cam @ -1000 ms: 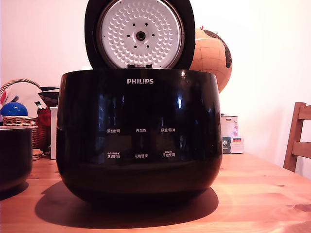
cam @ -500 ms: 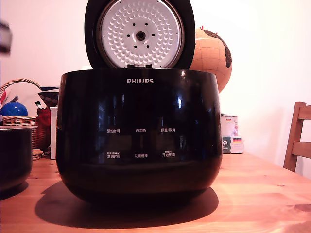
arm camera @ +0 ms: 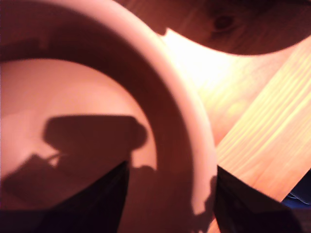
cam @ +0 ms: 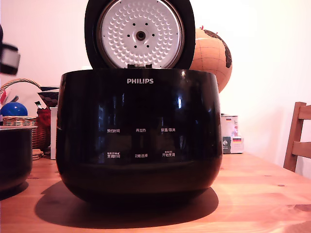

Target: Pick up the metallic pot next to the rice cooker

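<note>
A wooden table (cam: 252, 194) carried everything. The rice cooker (cam: 138, 141) stood on it at the middle of the exterior view, casting a broad shadow. The pot (cam: 14, 155) sat at that view's left edge, apart from the cooker. A basket (cam: 22, 121) and small boxes (cam: 231, 133) stood farther back.

Domestic interior, probably a dining or living area of a home. A wooden table (cam: 252, 184) of pale knotted planks carries household goods: a Philips rice cooker (cam: 138, 136) with its lid raised, a woven wicker basket (cam: 22, 119) at the far left holding a blue ball (cam: 13, 108), and small printed cartons (cam: 231, 134) at the far right. A brown globe (cam: 211, 56) stands behind the cooker against a plain white wall (cam: 262, 53). A wooden chair (cam: 297, 138) sits at the exterior view's right edge.
</note>
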